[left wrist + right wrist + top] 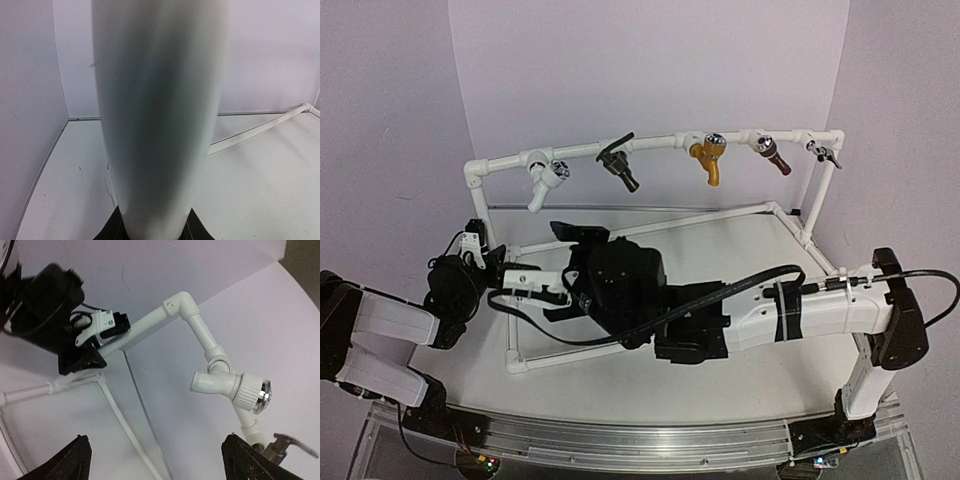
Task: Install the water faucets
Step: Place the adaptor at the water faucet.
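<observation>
The white tap [548, 176] and the black tap [618, 166] with its thin lever hang from the top bar of the white pipe frame [650, 146]. My left gripper [475, 242] is shut on the frame's left upright post, which fills the left wrist view [155, 125]. My right gripper [530, 286] is open and empty, high over the table near the frame's front left, aimed up and back. In the right wrist view its fingers [75, 460] stand wide apart, with the white tap [225, 385], the black tap's lever [296, 443] and the left gripper [116, 324] ahead.
A gold-yellow tap [708, 160], a brown tap [772, 156] and a small grey tap [826, 152] hang further right on the bar. The frame's base pipes [650, 222] lie on the white table. Purple walls close in the back and sides.
</observation>
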`<state>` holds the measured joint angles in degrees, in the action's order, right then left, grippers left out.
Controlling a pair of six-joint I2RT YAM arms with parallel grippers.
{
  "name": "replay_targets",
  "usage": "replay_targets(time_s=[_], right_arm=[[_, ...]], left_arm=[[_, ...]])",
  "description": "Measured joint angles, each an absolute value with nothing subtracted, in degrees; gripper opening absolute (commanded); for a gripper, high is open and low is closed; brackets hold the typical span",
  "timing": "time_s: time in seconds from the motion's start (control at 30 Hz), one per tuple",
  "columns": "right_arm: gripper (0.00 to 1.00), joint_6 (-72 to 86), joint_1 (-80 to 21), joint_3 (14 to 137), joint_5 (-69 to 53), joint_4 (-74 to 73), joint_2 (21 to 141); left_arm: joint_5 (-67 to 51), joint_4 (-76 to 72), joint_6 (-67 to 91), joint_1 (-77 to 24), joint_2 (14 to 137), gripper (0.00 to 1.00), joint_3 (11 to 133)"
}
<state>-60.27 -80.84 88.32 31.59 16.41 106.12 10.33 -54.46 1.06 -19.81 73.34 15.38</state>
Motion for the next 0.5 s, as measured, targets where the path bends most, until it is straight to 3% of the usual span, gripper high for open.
replay_targets(time_s=[0.2, 0.5], right_arm=[[0.90, -86.3, -80.4, 89.6, 34.6, 16.7, 110.5], [0.89, -104.0, -78.7, 98.8, 34.3, 22.4, 115.5]], left_arm=[[10.3, -54.5, 1.1, -19.8, 73.3, 0.00, 15.4], [10.3, -54.5, 1.1, -19.8, 73.3, 0.00, 15.4]])
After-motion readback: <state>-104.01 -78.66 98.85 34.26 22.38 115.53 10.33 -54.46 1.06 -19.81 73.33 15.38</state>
